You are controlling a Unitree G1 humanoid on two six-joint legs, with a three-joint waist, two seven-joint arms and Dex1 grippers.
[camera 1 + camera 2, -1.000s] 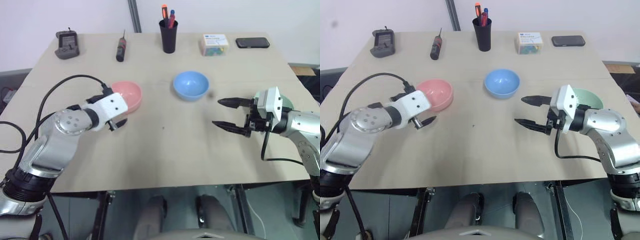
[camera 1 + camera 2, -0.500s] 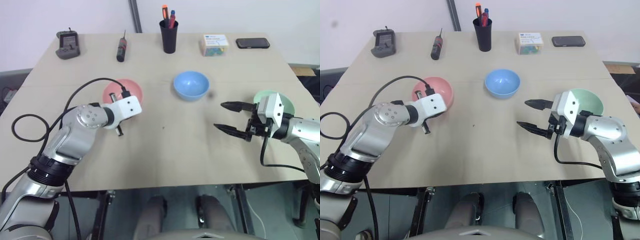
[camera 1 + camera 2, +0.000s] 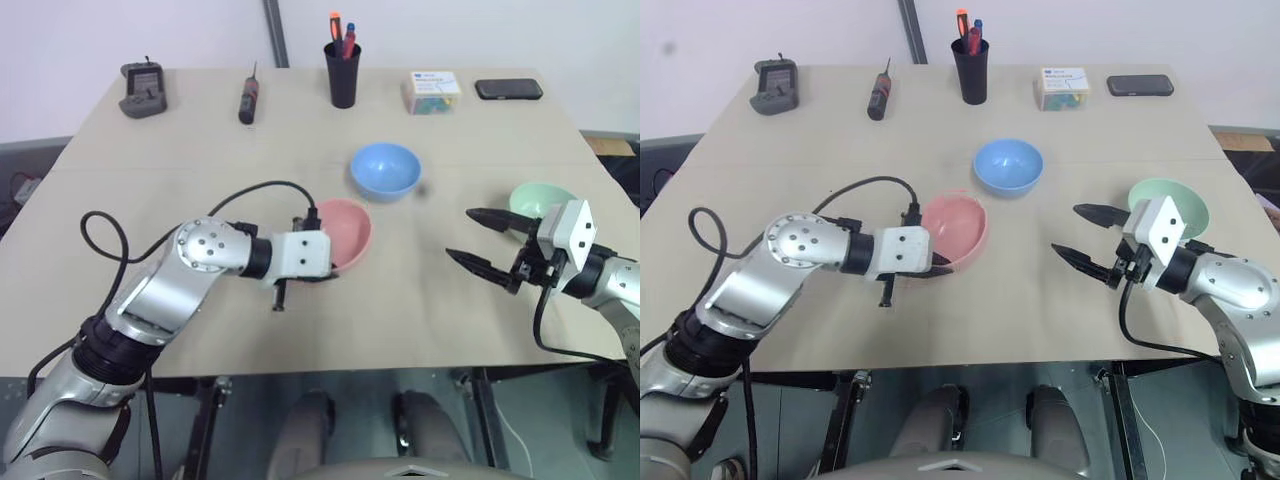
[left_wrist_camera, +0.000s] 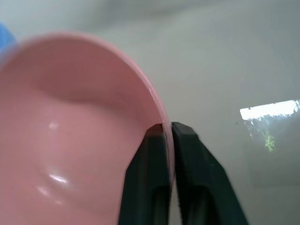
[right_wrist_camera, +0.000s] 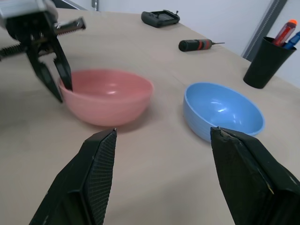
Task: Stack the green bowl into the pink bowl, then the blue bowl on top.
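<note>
Since a second ago we've dragged the pink bowl (image 3: 338, 232) right, from the table's left part to near centre, just this side of the blue bowl (image 3: 385, 170). Our left gripper (image 4: 167, 129) pinches its near-left rim, one finger inside, one outside. Green bowl (image 3: 540, 200) sits far right, just behind our right gripper (image 3: 484, 241), whose fingers are spread and empty. We judge we're positioning the base bowl; next, release it and take the green one.

Left gripper (image 3: 322, 268) fingers pinch pink bowl (image 3: 343, 232) rim.
</note>
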